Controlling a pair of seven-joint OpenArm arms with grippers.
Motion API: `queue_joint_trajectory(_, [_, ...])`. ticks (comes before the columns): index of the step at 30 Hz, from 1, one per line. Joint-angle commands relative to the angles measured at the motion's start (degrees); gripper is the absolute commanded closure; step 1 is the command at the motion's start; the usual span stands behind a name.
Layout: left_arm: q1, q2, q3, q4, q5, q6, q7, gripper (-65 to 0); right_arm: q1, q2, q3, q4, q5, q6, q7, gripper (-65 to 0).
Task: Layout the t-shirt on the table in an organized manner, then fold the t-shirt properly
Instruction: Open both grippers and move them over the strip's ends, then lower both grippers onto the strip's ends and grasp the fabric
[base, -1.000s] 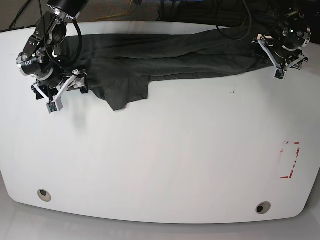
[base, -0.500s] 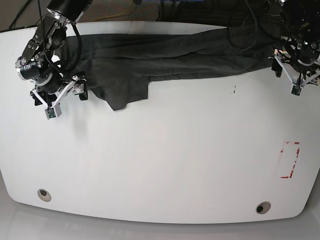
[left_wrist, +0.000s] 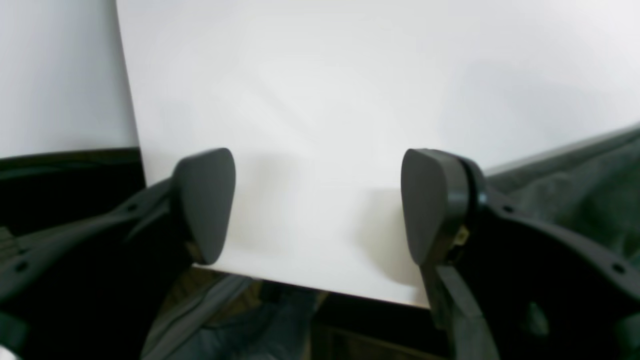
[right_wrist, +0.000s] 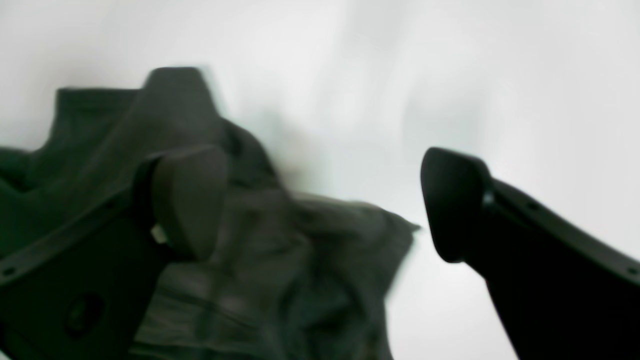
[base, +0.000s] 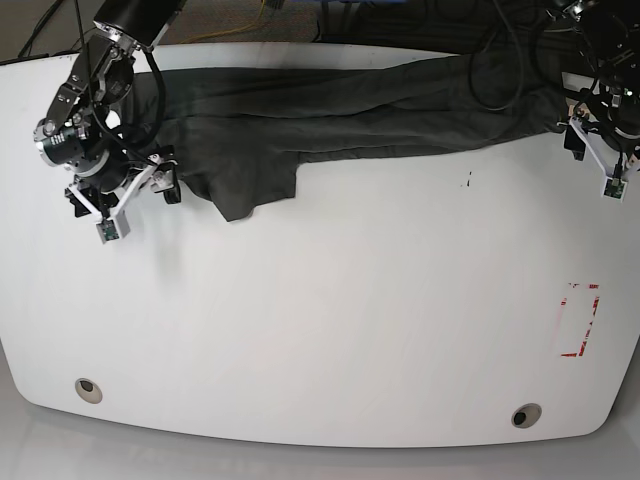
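The dark grey, wrinkly, soft t-shirt (base: 330, 115) is lying in a long bunch across the far part of the big white shiny table (base: 330, 320), with one flap hanging toward the near side.

The right gripper (right_wrist: 322, 205) is hovering at the shirt's left end. Its jaws are standing wide, holding nothing, and the cloth is lying under the left jaw.

The left gripper (left_wrist: 317, 205) is hanging over the table's far right edge. Its jaws are standing wide too, with bare table between them. The shirt is lying just off to one side.
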Motion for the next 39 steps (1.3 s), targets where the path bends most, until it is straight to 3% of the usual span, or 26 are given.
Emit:
queue_joint_trajectory(1, [0.1, 1.6, 0.1, 1.4, -1.6, 0.1, -0.6, -40.0, 0.7, 0.5, -3.0, 1.6, 1.1, 0.1, 1.3, -58.3])
queue_joint_trajectory(5, [0.6, 3.5, 0.3, 1.3, -1.7, 0.1, -3.6, -21.8, 0.6, 0.4, -7.4, 2.0, 1.1, 0.1, 2.8, -50.6])
queue_joint_trajectory(8, [0.7, 4.8, 3.5, 1.2, -0.1, 0.1, -8.3, -6.6, 0.5, 0.4, -10.7, 2.0, 1.1, 0.1, 5.4, -38.7])
queue_joint_trajectory(10, [0.7, 5.0, 6.1, 1.2, 2.0, 0.1, -11.3, -2.1, 0.5, 0.4, -12.1, 2.0, 1.1, 0.1, 6.6, -30.9])
queue_joint_trajectory(16, [4.1, 6.1, 14.6, 1.2, 9.6, 0.1, -23.4, -2.1, 0.5, 0.5, -15.6, 1.9, 0.7, 0.1, 7.4, -5.5])
queue_joint_trajectory(18, [5.0, 6.8, 16.2, 1.2, 10.7, 0.1, -27.8, -2.1, 0.5, 0.7, -16.8, 1.9, 0.7, 0.1, 7.5, -0.8])
queue_joint_trajectory(25, [10.6, 8.7, 22.8, 1.0, 17.7, 0.1, -42.9, -2.1, -2.5, 2.0, -22.0, 2.1, 0.7, 0.1, 7.6, 0.0])
queue_joint_trajectory(32, [14.9, 8.5, 24.6, 1.0, 19.8, 0.1, -44.9, -2.1, -5.7, 5.0, -28.5, 2.1, 0.8, 0.1, 9.4, 0.0])
queue_joint_trajectory(39, [20.7, 8.3, 24.1, 1.1, 19.7, 0.1, -44.9, -2.1, -9.0, 6.8, -28.8, 2.0, 0.7, 0.1, 9.9, 0.0])
